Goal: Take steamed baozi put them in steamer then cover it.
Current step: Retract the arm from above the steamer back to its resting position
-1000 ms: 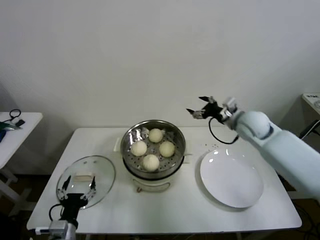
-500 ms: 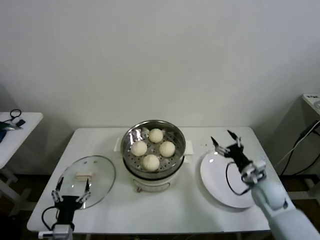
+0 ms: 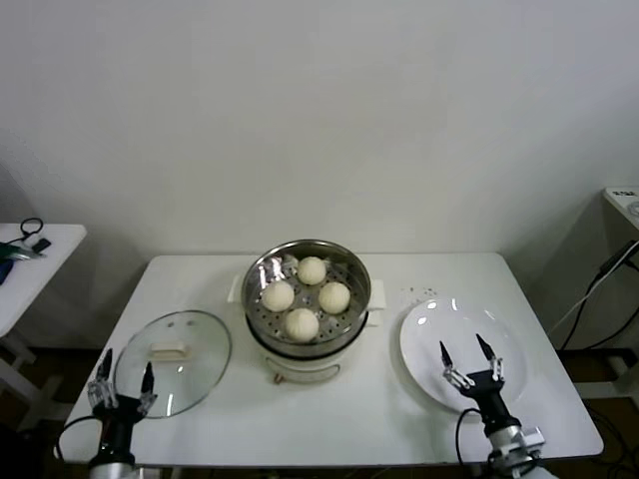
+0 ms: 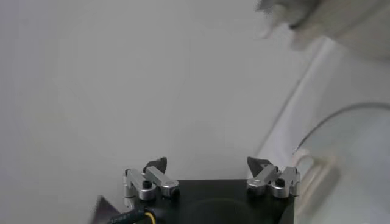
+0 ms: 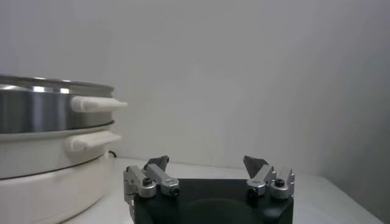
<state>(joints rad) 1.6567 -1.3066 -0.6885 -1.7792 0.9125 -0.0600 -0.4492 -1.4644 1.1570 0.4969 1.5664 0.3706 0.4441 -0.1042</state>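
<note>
The right claw (image 3: 470, 361) swung down from above the plate's (image 3: 429, 344) back edge to its front edge.

We found no legible text, label, brand, number or sign in any view. The steamer (image 3: 307, 299), the cover (image 3: 175, 361), the plate (image 3: 462, 354) and the table (image 3: 339, 409) carried no markings we could read.
</note>
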